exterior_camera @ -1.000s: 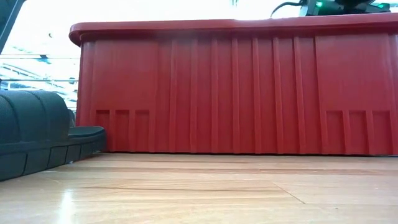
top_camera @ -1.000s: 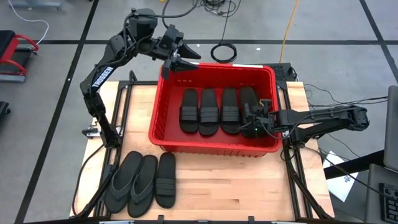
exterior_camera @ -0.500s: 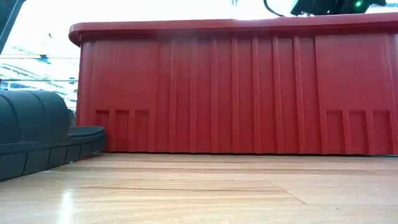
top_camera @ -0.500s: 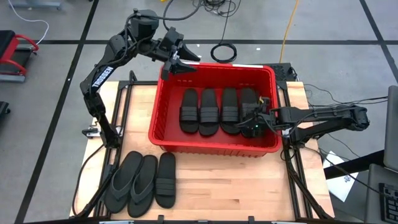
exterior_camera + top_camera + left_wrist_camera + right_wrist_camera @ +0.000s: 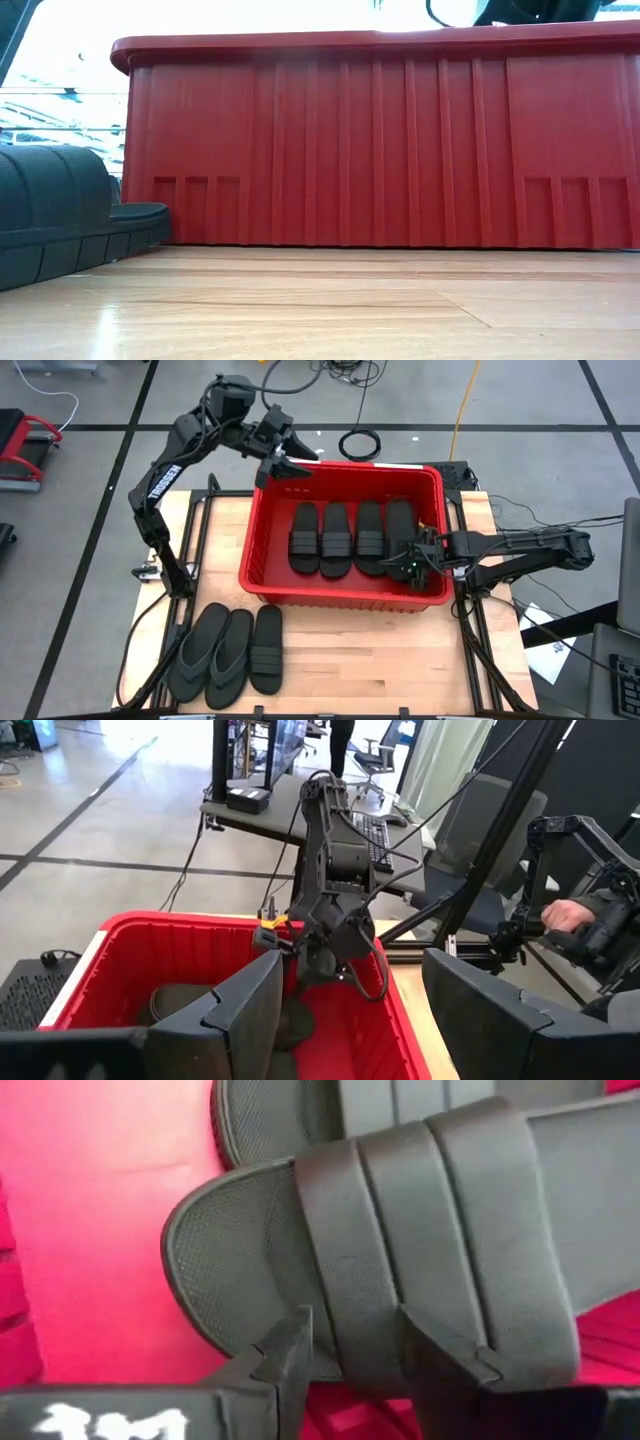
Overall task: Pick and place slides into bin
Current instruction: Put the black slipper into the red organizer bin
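The red bin (image 5: 345,596) stands mid-table, its wall filling the low view (image 5: 380,140). Several black slides lie side by side on its floor; the rightmost slide (image 5: 400,523) is under my right gripper (image 5: 411,560). That gripper is inside the bin's near right part, open, with the slide's ribbed strap (image 5: 440,1230) just ahead of its fingers. My left gripper (image 5: 285,458) hovers open over the bin's far left corner, empty. Near the front left edge, two flip-flops (image 5: 213,652) and one band slide (image 5: 266,648) lie flat on the table. My right gripper (image 5: 352,1330) has its fingers on either side of the strap's edge (image 5: 350,1295), near the slide's rounded end. Whether the fingers touch the strap I cannot tell. The slide lies on the bin floor, partly on its neighbour.
Bare wood (image 5: 400,660) lies in front of the bin toward the right. A cable coil (image 5: 360,444) sits on the floor beyond the far edge. In the left wrist view a person's hand (image 5: 565,913) shows beyond the table's right side.
My right gripper has drawn back a little toward the table's right edge inside the bin. The rightmost slide stays on the bin floor.
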You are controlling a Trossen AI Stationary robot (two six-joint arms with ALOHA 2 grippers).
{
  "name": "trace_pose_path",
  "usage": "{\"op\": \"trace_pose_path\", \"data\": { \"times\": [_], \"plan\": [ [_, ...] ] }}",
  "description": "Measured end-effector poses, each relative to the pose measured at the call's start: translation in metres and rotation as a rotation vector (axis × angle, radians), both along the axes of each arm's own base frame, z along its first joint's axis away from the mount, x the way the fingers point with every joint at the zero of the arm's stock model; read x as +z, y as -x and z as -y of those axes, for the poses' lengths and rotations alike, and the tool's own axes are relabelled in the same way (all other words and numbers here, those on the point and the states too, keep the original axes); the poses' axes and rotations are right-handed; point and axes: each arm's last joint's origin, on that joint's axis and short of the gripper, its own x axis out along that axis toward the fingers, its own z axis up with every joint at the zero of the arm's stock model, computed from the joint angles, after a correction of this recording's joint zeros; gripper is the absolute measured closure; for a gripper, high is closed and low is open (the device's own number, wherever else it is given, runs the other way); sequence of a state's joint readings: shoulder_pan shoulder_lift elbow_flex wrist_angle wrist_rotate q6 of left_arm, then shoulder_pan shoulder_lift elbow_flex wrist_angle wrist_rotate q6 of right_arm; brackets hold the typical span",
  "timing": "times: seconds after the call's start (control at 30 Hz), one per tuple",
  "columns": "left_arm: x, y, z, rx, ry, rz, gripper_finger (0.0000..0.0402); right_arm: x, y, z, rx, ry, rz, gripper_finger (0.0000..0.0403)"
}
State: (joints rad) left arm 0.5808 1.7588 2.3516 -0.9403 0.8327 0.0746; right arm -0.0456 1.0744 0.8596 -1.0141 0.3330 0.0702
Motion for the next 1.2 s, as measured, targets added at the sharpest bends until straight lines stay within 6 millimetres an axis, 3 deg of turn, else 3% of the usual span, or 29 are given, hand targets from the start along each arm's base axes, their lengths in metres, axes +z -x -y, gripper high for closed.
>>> {"op": "trace_pose_path", "data": {
  "times": [0.47, 0.63, 0.73, 0.87, 1.07, 1.2],
  "plan": [
    [0.0, 0.009, -0.013, -0.013, -0.008, 0.016, 0.016, 0.057, -0.015, -0.003, 0.083, -0.102, 0.196, 0.0268],
    [0.0, 0.01, -0.014, -0.018, -0.085, 0.035, 0.016, 0.092, -0.019, 0.003, 0.035, -0.116, 0.327, 0.0268],
    [0.004, 0.014, -0.012, 0.011, -0.199, 0.062, 0.016, 0.122, -0.02, 0.012, 0.023, -0.219, 0.445, 0.0268],
    [0.014, 0.017, -0.005, 0.014, -0.402, 0.139, 0.016, 0.151, -0.02, 0.035, 0.061, -0.519, 0.581, 0.0269],
    [0.022, 0.017, -0.007, 0.086, -0.436, 0.181, 0.016, 0.141, -0.009, 0.079, 0.119, -0.848, 0.571, 0.0282],
    [0.022, 0.017, -0.008, 0.171, -0.406, 0.158, 0.016, 0.134, 0.002, 0.107, 0.133, -0.719, 0.581, 0.0286]
  ]
}}
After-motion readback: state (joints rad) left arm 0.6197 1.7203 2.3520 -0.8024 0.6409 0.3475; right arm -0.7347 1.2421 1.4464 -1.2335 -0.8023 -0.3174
